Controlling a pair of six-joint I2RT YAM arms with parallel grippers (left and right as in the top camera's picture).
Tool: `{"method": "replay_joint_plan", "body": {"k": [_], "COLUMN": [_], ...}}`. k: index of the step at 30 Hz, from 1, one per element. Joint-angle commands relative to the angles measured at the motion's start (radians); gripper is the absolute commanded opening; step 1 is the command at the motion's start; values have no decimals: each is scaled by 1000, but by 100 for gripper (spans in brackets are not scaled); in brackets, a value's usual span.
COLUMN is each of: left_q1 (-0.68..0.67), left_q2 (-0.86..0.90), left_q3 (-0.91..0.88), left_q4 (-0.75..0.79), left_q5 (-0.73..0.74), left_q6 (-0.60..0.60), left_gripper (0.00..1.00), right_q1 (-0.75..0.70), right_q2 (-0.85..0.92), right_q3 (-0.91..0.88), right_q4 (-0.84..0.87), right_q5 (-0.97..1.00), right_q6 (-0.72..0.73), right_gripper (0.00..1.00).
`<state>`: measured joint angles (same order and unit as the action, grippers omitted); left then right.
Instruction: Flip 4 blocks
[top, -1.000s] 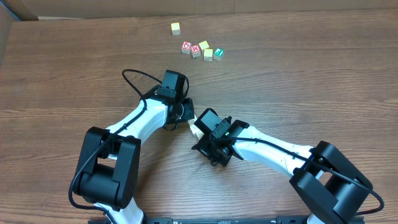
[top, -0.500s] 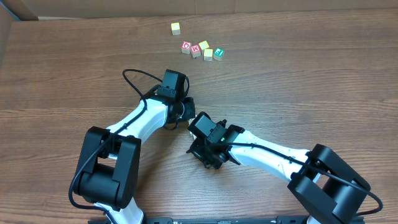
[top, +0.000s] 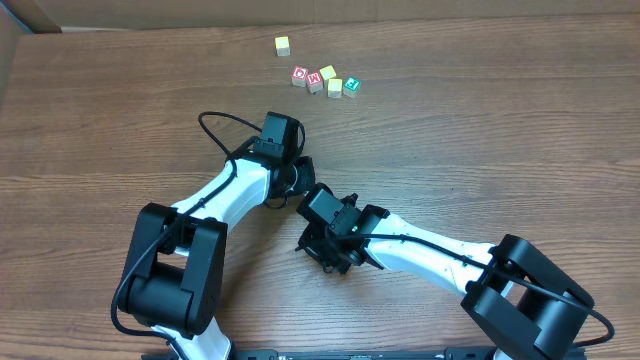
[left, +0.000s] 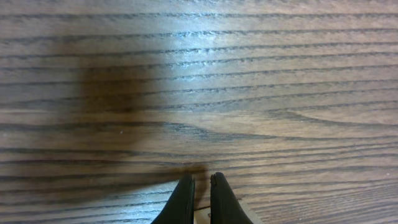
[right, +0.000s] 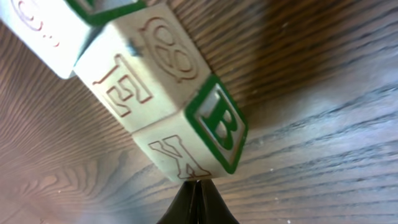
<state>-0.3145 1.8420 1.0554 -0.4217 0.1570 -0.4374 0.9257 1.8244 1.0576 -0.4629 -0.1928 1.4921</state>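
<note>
While the left arm (top: 230, 190) is reaching in from the lower left across the wooden table (top: 500, 130), a black cable (top: 212, 120) is looping above its forearm. The left gripper (left: 200, 182) is hanging low over bare wood grain with its jaws drawn together. A pale sliver is peeking up between the fingers at the bottom edge of the left wrist view, perhaps a block's corner, though too little is showing to be sure. At the far side of the table, well apart from both arms, a lone yellow cube (top: 283, 45) is sitting left of a loose cluster of coloured cubes (top: 325, 80). Just right of the left gripper, the right gripper (right: 196, 190) is pointing down with its jaws pressed tight together and empty. Their tip is sitting right at the bottom corner of the blocks (right: 165, 93). Three of these are showing in the right wrist view, lying on the table in a touching diagonal row: a cream one at upper left, one with a red E in the middle, and at lower right the block with the green B (right: 221, 124). From overhead the right arm (top: 440, 250) is covering them.
</note>
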Motion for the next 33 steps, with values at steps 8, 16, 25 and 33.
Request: {"method": "replay_joint_plan", "body": {"k": [8, 16, 25, 33], "left_q1": [51, 113, 135, 135], "left_q2": [25, 19, 20, 23], "left_q3": [160, 373, 404, 392], "left_q4": [-121, -418, -605, -618], "left_q5": [16, -98, -160, -167], "left_q6": [11, 28, 86, 86], "left_gripper": [4, 4, 4, 6], "right_q1": [-8, -87, -71, 18], "right_q2": [-22, -163, -163, -109], "right_q3": [11, 11, -43, -101], "right_q4": [9, -50, -143, 10], "right_q5": [-34, -33, -10, 22], "right_q6": [-92, -356, -316, -279], "right_gripper": [4, 4, 4, 4]}}
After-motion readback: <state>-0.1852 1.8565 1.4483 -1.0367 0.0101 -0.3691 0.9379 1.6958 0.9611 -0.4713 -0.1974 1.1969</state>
